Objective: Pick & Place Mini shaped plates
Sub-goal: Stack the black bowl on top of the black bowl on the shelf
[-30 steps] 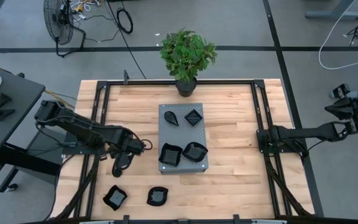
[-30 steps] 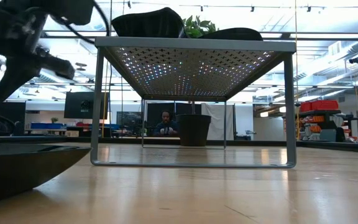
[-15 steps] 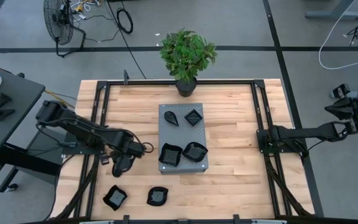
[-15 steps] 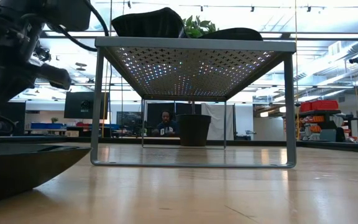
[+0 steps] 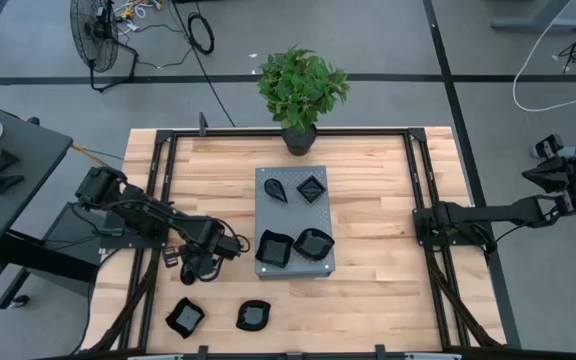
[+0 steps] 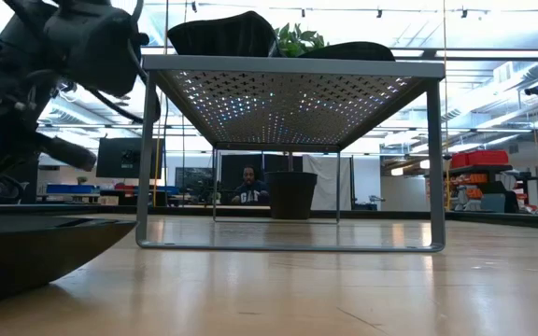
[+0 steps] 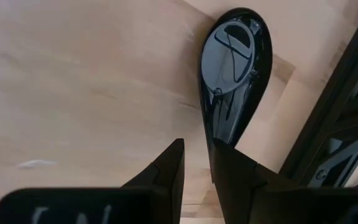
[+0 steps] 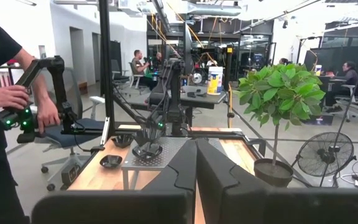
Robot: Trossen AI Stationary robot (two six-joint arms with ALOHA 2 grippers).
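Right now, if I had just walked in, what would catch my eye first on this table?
Probably the grey perforated stand in the middle of the wooden table, carrying four glossy black dishes. Behind it, at the table's far edge, stands a leafy potted plant. On the left side, the left claw hangs over a teardrop dish, and two more dishes wait along the near edge.

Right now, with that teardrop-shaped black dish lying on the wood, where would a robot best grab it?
Probably by the rim near the narrow tail of the teardrop dish, coming straight down from above. It lies flat on the table, hollow side up, so only the raised edge offers a hold, and the rounded end looks too broad to span. The left gripper is already at that tail.
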